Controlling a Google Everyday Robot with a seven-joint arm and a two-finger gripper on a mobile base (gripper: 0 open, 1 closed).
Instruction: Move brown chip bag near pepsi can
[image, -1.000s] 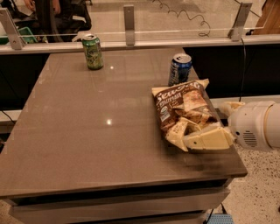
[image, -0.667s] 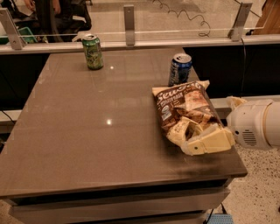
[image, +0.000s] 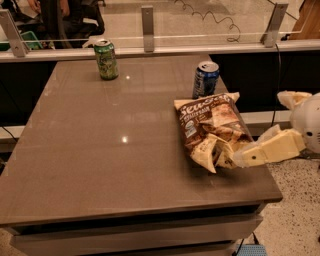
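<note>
The brown chip bag (image: 212, 127) lies flat on the right side of the table, dark brown with pale yellow edges and crumpled at its near end. The pepsi can (image: 205, 79) stands upright just behind the bag's top edge, very close to it or touching. My gripper (image: 260, 137) reaches in from the right edge. It is open. One pale yellow finger (image: 267, 149) lies by the bag's lower right corner, its tip at the bag's edge. The other finger (image: 291, 98) sits higher and further right, off the bag.
A green can (image: 106, 59) stands upright at the far left of the grey table (image: 100, 150). A glass barrier with metal posts (image: 147, 21) runs along the far edge. The table's right edge is beside my arm, with speckled floor (image: 300, 215) below.
My gripper and arm have risen a little, with the gripper still open by the bag's near end. The bag stays next to the pepsi can. The cans have not moved.
</note>
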